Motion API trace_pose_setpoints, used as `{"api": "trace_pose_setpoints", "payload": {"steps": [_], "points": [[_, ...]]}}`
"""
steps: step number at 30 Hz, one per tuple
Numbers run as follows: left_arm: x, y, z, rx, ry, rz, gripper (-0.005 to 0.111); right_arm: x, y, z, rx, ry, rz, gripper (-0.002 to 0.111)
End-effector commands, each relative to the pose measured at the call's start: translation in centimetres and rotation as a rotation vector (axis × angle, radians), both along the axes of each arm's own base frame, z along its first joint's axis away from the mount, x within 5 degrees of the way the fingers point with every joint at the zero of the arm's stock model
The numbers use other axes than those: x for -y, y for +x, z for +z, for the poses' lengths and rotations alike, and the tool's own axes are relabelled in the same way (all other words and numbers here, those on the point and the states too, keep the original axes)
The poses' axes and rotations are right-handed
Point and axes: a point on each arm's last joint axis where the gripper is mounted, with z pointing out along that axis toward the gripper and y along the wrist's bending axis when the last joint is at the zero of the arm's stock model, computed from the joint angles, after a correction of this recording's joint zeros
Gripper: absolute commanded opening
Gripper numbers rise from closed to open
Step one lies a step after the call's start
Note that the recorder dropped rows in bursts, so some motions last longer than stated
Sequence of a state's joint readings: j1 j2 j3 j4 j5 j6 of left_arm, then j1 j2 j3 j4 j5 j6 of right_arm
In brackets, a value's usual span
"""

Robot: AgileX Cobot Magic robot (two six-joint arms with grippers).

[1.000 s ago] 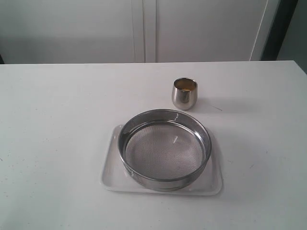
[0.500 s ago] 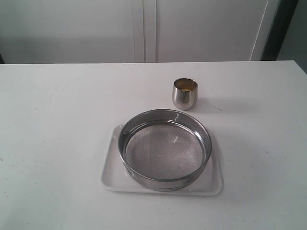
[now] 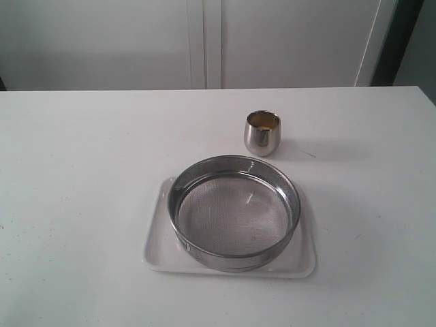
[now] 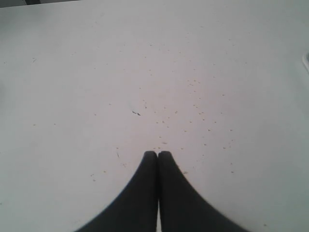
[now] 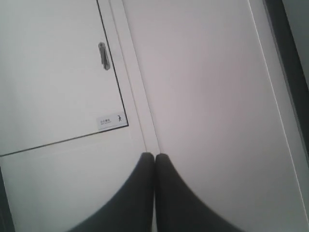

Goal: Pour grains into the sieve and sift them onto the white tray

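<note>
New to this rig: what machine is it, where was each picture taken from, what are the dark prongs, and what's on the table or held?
It is a two-armed robot. The wide picture comes from a camera off the arms; neither arm shows in it. The other two come from wrist cameras: the dark prongs are the left gripper and right gripper, both shut, holding nothing. The left one faces the table with stray specks, the right a cabinet door. On the table: the sieve sits on the white tray, and beyond it stands a steel cup with yellowish grains inside.
</note>
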State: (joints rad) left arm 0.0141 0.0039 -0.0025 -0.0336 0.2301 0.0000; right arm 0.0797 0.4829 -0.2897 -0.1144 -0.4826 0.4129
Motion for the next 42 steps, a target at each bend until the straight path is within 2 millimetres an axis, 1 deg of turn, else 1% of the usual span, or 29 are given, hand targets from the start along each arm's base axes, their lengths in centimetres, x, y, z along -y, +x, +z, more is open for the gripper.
{"api": "trace_pose_setpoints", "payload": {"steps": [1,6,7,8,11,14,15,17,18,21,23,29,37,42], "points": [[0.0,0.0,0.0,0.005,-0.006,-0.006,0.000,-0.6,2.1,1.0,-0.023,-0.097,0.010,0.000],[0.0,0.0,0.0,0.005,-0.006,-0.006,0.000,-1.0,4.4,1.5,-0.050,-0.147,0.027,0.000],[0.0,0.0,0.0,0.005,-0.006,-0.006,0.000,-1.2,5.5,1.6,-0.054,-0.151,0.035,0.000],[0.0,0.0,0.0,0.005,-0.006,-0.006,0.000,-1.3,6.1,1.7,-0.056,-0.163,0.042,0.000],[0.0,0.0,0.0,0.005,-0.006,-0.006,0.000,-1.8,8.7,1.4,-0.107,-0.195,0.063,0.000],[0.0,0.0,0.0,0.005,-0.006,-0.006,0.000,-2.3,10.7,0.9,-0.115,-0.227,0.093,0.000],[0.0,0.0,0.0,0.005,-0.006,-0.006,0.000,-2.4,11.0,0.8,-0.108,-0.230,0.105,0.000],[0.0,0.0,0.0,0.005,-0.006,-0.006,0.000,-2.7,11.9,0.2,-0.093,-0.223,0.127,0.000],[0.0,0.0,0.0,0.005,-0.006,-0.006,0.000,-2.8,12.6,-0.5,-0.109,-0.222,0.137,0.000],[0.0,0.0,0.0,0.005,-0.006,-0.006,0.000,-3.1,14.2,-1.5,-0.155,-0.251,0.161,0.000],[0.0,0.0,0.0,0.005,-0.006,-0.006,0.000,-3.5,15.5,-1.8,-0.181,-0.243,0.193,0.000],[0.0,0.0,0.0,0.005,-0.006,-0.006,0.000,-4.3,18.4,-3.2,-0.213,-0.315,0.258,0.000],[0.0,0.0,0.0,0.005,-0.006,-0.006,0.000,-5.7,21.3,-5.1,-0.193,-0.410,0.381,0.000],[0.0,0.0,0.0,0.005,-0.006,-0.006,0.000,-6.3,22.9,-6.3,-0.189,-0.413,0.440,0.000]]}}
